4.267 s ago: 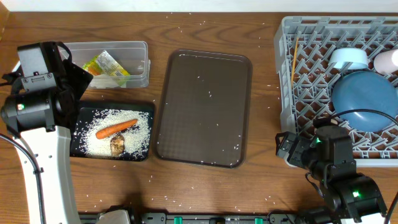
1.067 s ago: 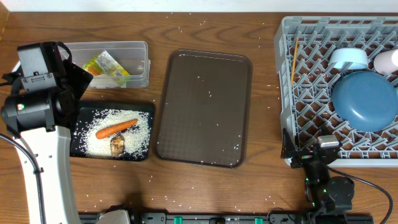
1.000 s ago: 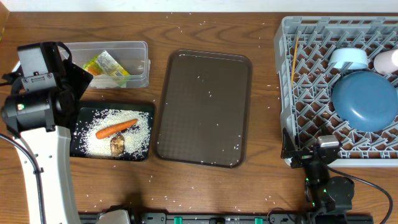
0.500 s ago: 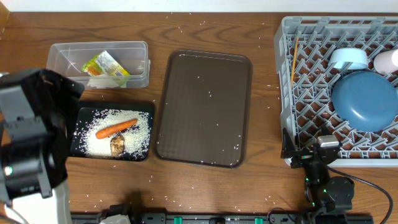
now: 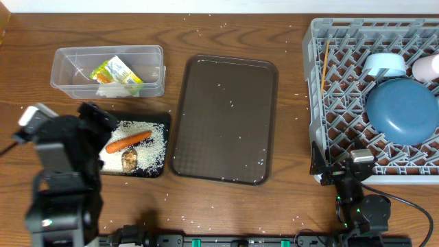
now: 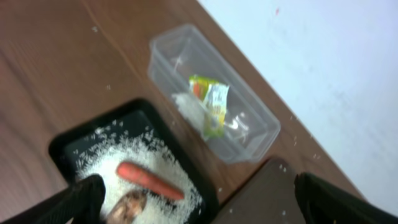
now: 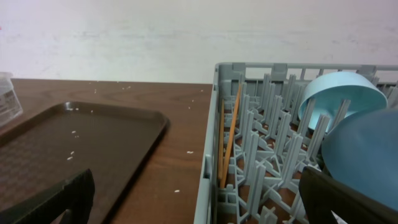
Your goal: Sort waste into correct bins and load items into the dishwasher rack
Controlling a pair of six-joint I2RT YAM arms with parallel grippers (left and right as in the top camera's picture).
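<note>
The left gripper (image 6: 198, 183) and right gripper (image 7: 196, 180) both gape wide, holding nothing, while the carrot (image 5: 128, 141) and brown lump (image 5: 129, 159) lie on rice (image 5: 155, 147) in the black tray (image 5: 124, 115), the wrapper (image 5: 118, 72) sits in the clear tub (image 5: 62, 59), and the plate (image 5: 403, 110), bowl (image 5: 384, 64) and 2 chopsticks (image 5: 324, 65) stand in the rack (image 5: 315, 82).

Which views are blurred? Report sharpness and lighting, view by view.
Left wrist: soft throughout, the carrot and foil wrapper smeared. Right wrist: crisp on the chopsticks and dishwasher rack. Overhead: sharp and evenly lit across the brown tray.
</note>
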